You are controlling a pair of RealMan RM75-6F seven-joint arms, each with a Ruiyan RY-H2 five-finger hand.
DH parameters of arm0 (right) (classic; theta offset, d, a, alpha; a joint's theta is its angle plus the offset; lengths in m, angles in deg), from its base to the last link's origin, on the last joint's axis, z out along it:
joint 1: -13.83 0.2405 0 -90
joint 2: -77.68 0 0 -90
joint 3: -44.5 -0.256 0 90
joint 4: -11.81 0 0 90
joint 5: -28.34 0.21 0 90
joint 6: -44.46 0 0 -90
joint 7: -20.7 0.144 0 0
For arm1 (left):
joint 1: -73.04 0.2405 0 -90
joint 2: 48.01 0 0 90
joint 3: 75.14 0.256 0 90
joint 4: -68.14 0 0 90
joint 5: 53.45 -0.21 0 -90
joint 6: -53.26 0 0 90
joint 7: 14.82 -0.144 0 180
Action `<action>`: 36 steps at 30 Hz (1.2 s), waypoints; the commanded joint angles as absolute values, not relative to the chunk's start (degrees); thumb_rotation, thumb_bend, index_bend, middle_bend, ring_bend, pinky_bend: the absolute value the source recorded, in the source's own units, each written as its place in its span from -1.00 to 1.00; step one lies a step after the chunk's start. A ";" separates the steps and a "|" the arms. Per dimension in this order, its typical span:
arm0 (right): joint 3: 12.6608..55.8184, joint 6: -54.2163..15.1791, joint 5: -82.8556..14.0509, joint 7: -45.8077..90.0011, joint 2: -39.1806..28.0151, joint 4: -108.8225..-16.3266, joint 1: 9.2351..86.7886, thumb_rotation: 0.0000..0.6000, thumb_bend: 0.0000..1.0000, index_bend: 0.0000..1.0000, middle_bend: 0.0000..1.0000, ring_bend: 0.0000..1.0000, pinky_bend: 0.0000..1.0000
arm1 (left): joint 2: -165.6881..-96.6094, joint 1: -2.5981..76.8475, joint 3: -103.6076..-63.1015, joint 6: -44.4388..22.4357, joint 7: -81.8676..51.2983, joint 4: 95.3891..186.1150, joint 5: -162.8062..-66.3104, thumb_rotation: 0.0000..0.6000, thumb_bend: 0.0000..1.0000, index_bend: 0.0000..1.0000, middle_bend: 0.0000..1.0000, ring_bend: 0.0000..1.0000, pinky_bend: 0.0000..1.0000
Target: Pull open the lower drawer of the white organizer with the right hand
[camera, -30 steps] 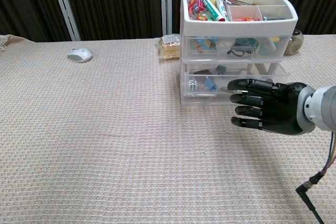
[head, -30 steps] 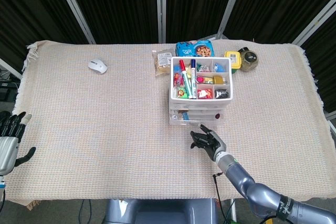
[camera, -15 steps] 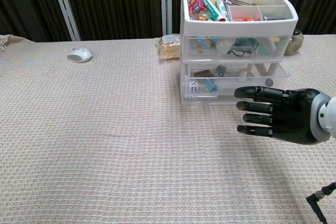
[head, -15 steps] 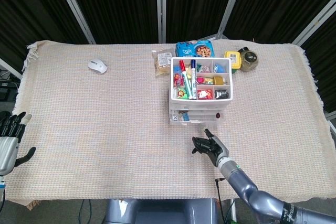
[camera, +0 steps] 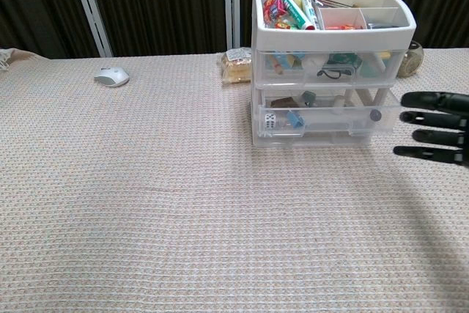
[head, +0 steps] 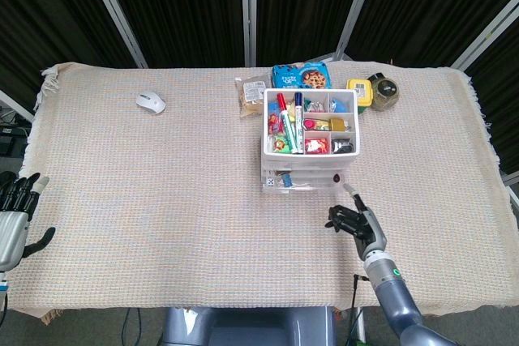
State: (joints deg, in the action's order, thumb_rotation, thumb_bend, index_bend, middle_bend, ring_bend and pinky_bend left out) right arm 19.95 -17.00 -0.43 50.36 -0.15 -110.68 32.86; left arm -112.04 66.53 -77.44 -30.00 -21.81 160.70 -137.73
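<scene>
Woven tablecloth [head: 162, 184], white organizer [camera: 330, 64], empty right hand [camera: 436, 127] beside.

A robot test lab, by the look of it: black curtains [head: 170, 6] on metal poles along the top of the frame, a cloth-covered table [head: 162, 200], assorted props laid out.

Chest view. White organizer [camera: 328, 56] on the woven tablecloth [camera: 146, 203]; its lower drawer [camera: 327, 120] projects slightly beyond the frame (dice and small items visible inside). Right hand [camera: 434, 127], fingers extended and apart, lies just right of the drawer, not touching. Computer mouse [camera: 111, 76] at rear left.
</scene>
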 commanded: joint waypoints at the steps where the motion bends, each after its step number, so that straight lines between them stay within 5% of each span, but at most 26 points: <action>1: 18.75 -17.90 0.33 50.75 2.22 -110.42 31.29 1.00 -0.31 -1.00 0.26 0.46 -0.08 | -112.08 66.52 -77.45 -30.02 -21.91 160.72 -137.72 1.00 -0.36 -1.00 -1.00 -1.00 -1.00; 10: 15.67 -18.64 -1.22 51.05 6.21 -109.86 29.74 1.00 -0.31 -0.98 0.20 0.38 -0.16 | -112.15 66.58 -77.49 -30.12 -22.17 160.81 -137.65 1.00 -0.36 -1.00 -1.00 -1.00 -1.00; 20: 15.88 -16.94 -1.76 39.49 13.33 -110.29 33.77 1.00 -0.31 -0.65 0.00 0.17 -0.41 | -112.11 66.57 -77.46 -30.09 -21.99 160.75 -137.74 1.00 -0.36 -1.00 -1.00 -1.00 -1.00; 30: 26.79 -14.27 -20.79 27.19 19.34 -105.36 32.21 1.00 -0.35 -0.62 0.19 0.27 -0.14 | -112.15 66.58 -77.51 -30.11 -22.22 160.95 -137.64 1.00 -0.36 -1.00 -1.00 -1.00 -1.00; 36: 29.71 -19.05 -27.77 22.71 18.59 -104.25 31.27 1.00 -0.35 -0.57 0.30 0.35 -0.07 | -112.12 66.60 -77.47 -30.15 -22.02 160.83 -137.78 1.00 -0.36 -1.00 -1.00 -1.00 -1.00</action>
State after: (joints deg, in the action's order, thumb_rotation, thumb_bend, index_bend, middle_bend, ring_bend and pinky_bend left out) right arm 27.89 -16.98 -25.24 24.88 18.61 -105.33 31.99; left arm -112.11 66.60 -77.47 -30.16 -22.04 160.85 -137.77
